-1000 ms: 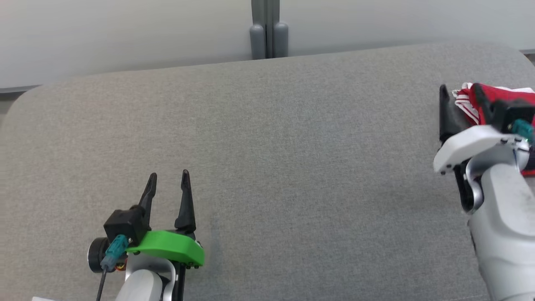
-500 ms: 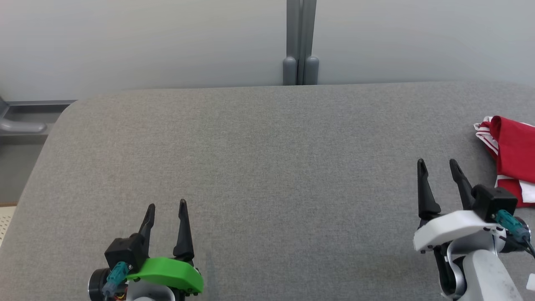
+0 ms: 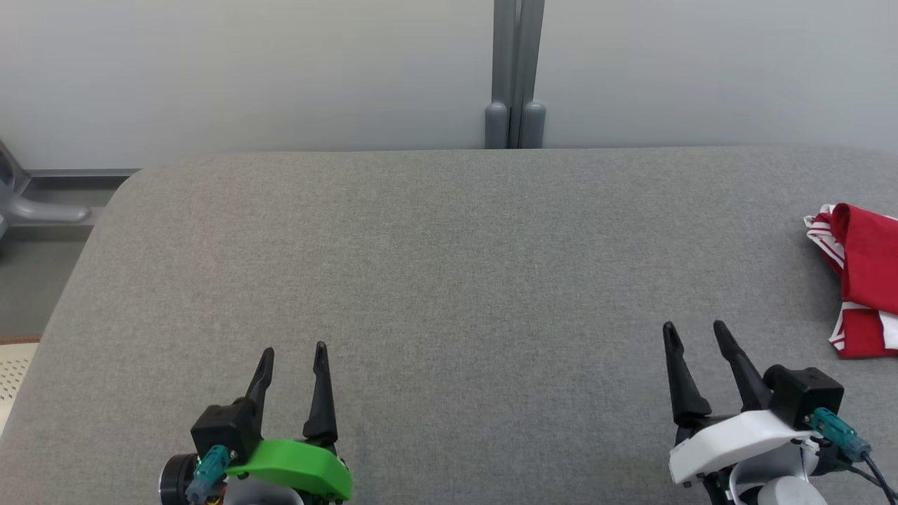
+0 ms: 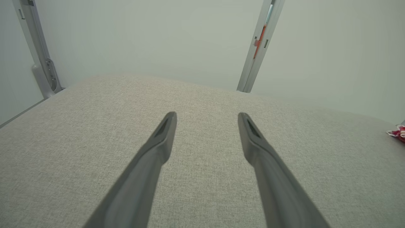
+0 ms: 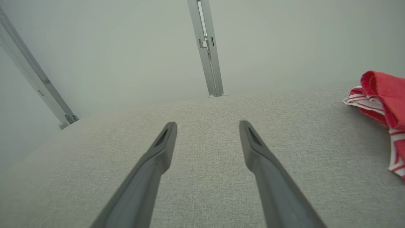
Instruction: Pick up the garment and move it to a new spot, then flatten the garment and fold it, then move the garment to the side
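The garment point(image 3: 861, 277), red with red-and-white striped trim, lies folded at the right edge of the grey table point(image 3: 456, 280). In the right wrist view the garment point(image 5: 384, 104) sits at the far right, and a small corner of the garment point(image 4: 398, 133) shows in the left wrist view. My right gripper point(image 3: 694, 335) stands open at the lower right, apart from the cloth and to its left, with nothing between its fingers point(image 5: 161, 148). At the lower left my left gripper point(image 3: 292, 355) is open and empty, its fingers point(image 4: 164, 136) over bare table.
A pale wall with a grey vertical post point(image 3: 515, 77) runs behind the table. A grey fixture point(image 3: 35, 207) and a cream perforated surface point(image 3: 14, 368) lie beyond the table's left edge.
My right gripper has let go of the garment and drawn back toward me and to the left, fingers pointing forward across the table. The head camera has shifted, so the whole view has moved.
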You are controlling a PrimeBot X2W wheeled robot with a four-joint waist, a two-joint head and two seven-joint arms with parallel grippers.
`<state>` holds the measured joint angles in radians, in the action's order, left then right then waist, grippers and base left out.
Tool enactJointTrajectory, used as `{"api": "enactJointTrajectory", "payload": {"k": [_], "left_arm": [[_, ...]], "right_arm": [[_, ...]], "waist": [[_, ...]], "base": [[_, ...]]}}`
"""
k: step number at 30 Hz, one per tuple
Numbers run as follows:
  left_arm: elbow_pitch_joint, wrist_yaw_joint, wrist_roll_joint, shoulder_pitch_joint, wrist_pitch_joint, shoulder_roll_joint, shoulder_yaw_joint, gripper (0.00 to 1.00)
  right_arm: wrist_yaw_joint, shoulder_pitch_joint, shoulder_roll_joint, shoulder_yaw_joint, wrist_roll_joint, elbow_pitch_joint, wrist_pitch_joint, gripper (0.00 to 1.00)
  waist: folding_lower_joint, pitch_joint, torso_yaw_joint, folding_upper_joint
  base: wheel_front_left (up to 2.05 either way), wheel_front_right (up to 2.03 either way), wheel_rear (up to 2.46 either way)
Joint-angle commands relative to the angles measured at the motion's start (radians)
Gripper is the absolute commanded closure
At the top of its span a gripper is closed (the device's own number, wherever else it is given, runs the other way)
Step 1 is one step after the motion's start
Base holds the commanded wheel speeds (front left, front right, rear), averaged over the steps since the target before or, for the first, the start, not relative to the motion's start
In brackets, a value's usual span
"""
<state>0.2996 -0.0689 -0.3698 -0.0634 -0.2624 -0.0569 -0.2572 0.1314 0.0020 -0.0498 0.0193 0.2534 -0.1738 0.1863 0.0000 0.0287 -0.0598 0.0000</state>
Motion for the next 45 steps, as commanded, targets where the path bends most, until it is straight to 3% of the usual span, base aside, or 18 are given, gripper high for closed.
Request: {"api": "enactJointTrajectory", "payload": {"k": [1, 26, 27, 31, 45], "left_arm": [[0.001, 0.007, 0.003, 0.015, -0.003, -0.001, 0.002, 0.0], [0.012, 0.004, 0.004, 0.011, -0.003, 0.003, -0.013, 0.0], [0.01, 0.004, 0.002, 0.002, 0.0, 0.004, -0.012, 1.0], [0.032, 0.007, -0.015, 0.01, 0.008, 0.004, -0.007, 1.0], [0.017, 0.043, -0.244, -0.003, 0.074, 0.003, 0.06, 1.0]], "right_arm": [[-0.002, 0.013, -0.003, 0.005, 0.003, 0.009, -0.001, 0.0], [-0.002, 0.022, -0.002, 0.022, 0.001, 0.03, -0.019, 0.0], [0.0, 0.013, 0.001, 0.023, -0.001, 0.024, -0.017, 1.0], [0.0, 0.021, 0.004, 0.024, 0.016, 0.0, -0.019, 1.0], [0.0, -0.005, -0.005, 0.004, 0.273, -0.012, -0.064, 1.0]], "waist": [[0.0, 0.0, 0.002, 0.0], [0.0, -0.003, 0.005, 0.0], [0.0, -0.003, 0.005, 0.0], [0.0, -0.004, 0.005, 0.0], [0.0, -0.007, 0.012, 0.0]], "base": [[0.0, 0.0, 0.0], [0.0, 0.0, 0.0], [0.0, 0.0, 0.0], [0.0, 0.0, 0.0], [0.0, 0.0, 0.0]]}}
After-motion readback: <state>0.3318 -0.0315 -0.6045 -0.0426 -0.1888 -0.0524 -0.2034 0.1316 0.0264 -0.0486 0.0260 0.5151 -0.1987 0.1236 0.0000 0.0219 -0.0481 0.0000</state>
